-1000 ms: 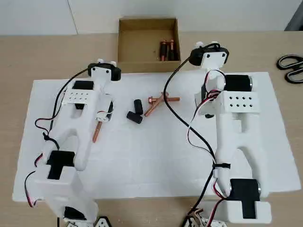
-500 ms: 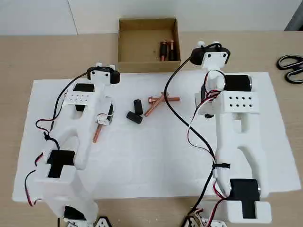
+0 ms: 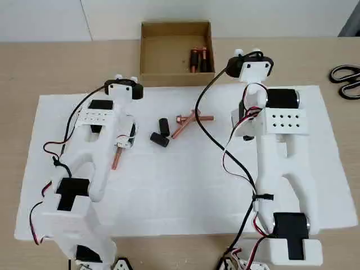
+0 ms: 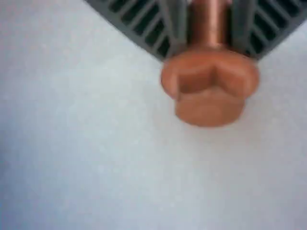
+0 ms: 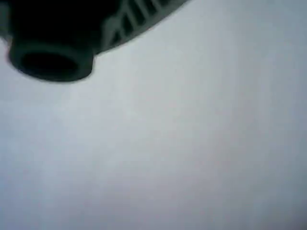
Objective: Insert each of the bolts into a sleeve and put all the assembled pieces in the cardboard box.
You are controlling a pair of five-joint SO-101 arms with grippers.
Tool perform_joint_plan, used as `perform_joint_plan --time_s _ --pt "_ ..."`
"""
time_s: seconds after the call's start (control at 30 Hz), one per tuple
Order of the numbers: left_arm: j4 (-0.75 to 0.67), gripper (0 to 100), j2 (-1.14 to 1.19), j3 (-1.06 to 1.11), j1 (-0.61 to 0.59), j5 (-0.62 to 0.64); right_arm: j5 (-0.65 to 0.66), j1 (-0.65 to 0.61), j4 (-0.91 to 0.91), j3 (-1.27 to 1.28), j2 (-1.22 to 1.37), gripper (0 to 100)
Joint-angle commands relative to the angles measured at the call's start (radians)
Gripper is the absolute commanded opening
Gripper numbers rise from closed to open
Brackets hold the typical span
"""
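Observation:
My left gripper (image 4: 209, 28) is shut on a copper bolt (image 4: 209, 88), whose hex head sticks out past the ribbed grey fingers. From above, that bolt (image 3: 116, 158) hangs out of the left gripper (image 3: 120, 142) over the white sheet. My right gripper (image 5: 57, 24) is shut on a black sleeve (image 5: 50, 61), with its open end showing. The right gripper (image 3: 246, 130) sits under its arm, right of the loose parts. Two black sleeves (image 3: 162, 133) and two crossed bolts (image 3: 189, 120) lie between the arms. The cardboard box (image 3: 163, 53) holds assembled pieces (image 3: 198, 59) at its right side.
A white sheet (image 3: 180, 185) covers the wooden table, bare along its front half. Black scissors (image 3: 346, 77) lie at the far right edge. Cables run from each arm across the sheet.
The left arm has drawn back slightly toward the table's front with the bolt still in its gripper. The right arm has barely moved.

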Motion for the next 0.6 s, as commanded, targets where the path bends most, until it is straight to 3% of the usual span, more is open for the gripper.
perform_joint_plan --time_s 0.0,0.3,0.57 --pt "-0.012 1 -0.058 -0.021 -0.006 0.005 -0.009 -0.008 -0.002 -0.005 -0.051 0.3" --pt "0.123 1 -0.356 -0.025 -0.014 0.005 -0.011 -0.01 -0.001 -0.009 -0.064 0.3" --pt "0.252 1 -0.586 -0.019 -0.012 0.003 -0.011 -0.093 0.042 -0.003 -0.295 0.3"
